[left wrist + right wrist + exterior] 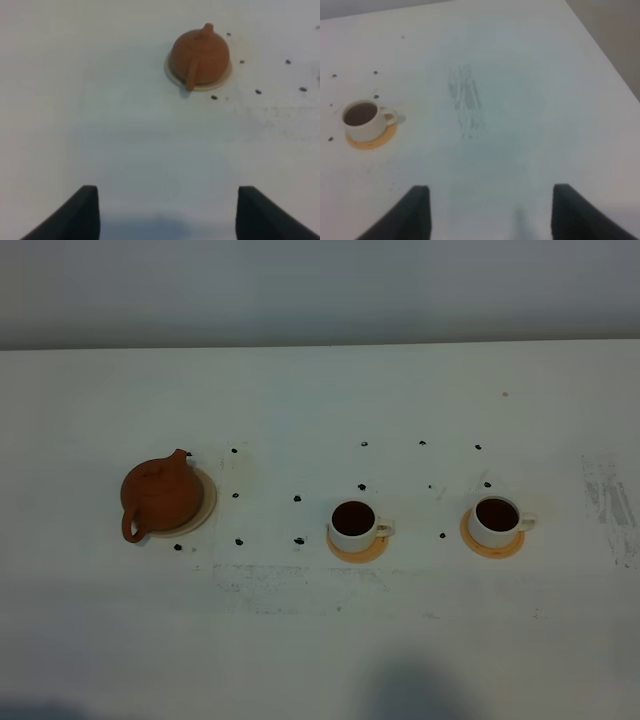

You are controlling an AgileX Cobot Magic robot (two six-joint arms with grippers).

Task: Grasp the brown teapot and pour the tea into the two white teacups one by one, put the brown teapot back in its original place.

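Sitting upright on the pale beige coaster [204, 502], the brown teapot [158, 497] has its lid on and its loop handle toward the near table edge; small black marks [238, 541] dot the white table [320, 640] around it. Well to the right of the teapot stands the nearer white teacup [355, 526] on an orange coaster [358, 549]; beyond it, farther from the teapot, the second teacup [497, 521] sits on its own orange coaster [492, 546]; both hold dark tea. Well back from the teapot, the left gripper [167, 212] hangs spread wide, holding nothing; the right gripper [490, 212], apart from the second teacup, is likewise spread and bare.
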